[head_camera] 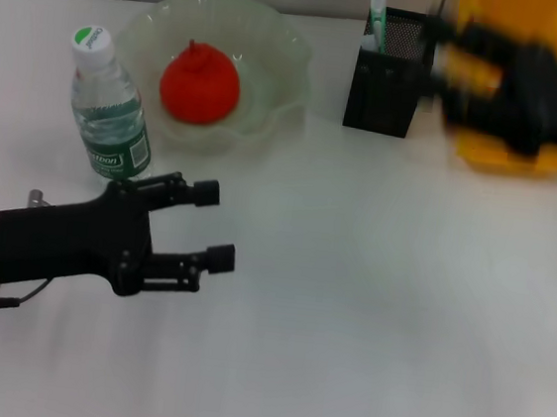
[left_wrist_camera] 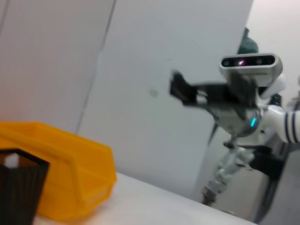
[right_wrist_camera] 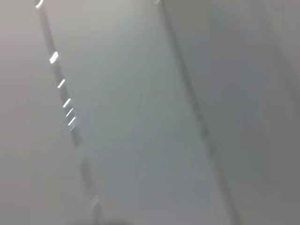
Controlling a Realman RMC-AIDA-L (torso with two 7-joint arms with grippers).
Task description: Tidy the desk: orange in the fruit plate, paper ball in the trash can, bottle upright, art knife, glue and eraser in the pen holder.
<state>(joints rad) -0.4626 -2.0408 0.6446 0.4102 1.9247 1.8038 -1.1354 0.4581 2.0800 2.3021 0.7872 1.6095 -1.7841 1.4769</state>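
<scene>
On the white surface (head_camera: 368, 308) the orange (head_camera: 200, 85) sits in the fruit plate (head_camera: 285, 55), a pale-green bowl with a wavy rim at the far side. Just beside the plate, on its left, the bottle (head_camera: 111, 108) stands upright with its white cap on top and its green label facing forward.

The left claw (head_camera: 213, 224) hovers well above the surface near the bottle, pointing toward the robot's right. Its two black fingers (head_camera: 193, 192) are spread apart with nothing between them, and the upper one appears close to the bottle; whether they touch cannot be told.

The pen holder (head_camera: 385, 75), a black mesh cup, stands to the right of the plate, well apart from the bottle. A mint-green and white stick, the art knife (head_camera: 377, 18), pokes out of its top. Anything else inside is hidden by the mesh.

Right of the holder is the yellow trash can (head_camera: 530, 95), just beside it; the left wrist view shows the can (left_wrist_camera: 70, 168) directly behind the holder (left_wrist_camera: 18, 187). The right claw (head_camera: 453, 63) is blurred in front of the can, close to the holder's rim, and it is spread. The left wrist view also shows the right arm raised, equally blurred. The right wrist view shows only a plain grey wall.
</scene>
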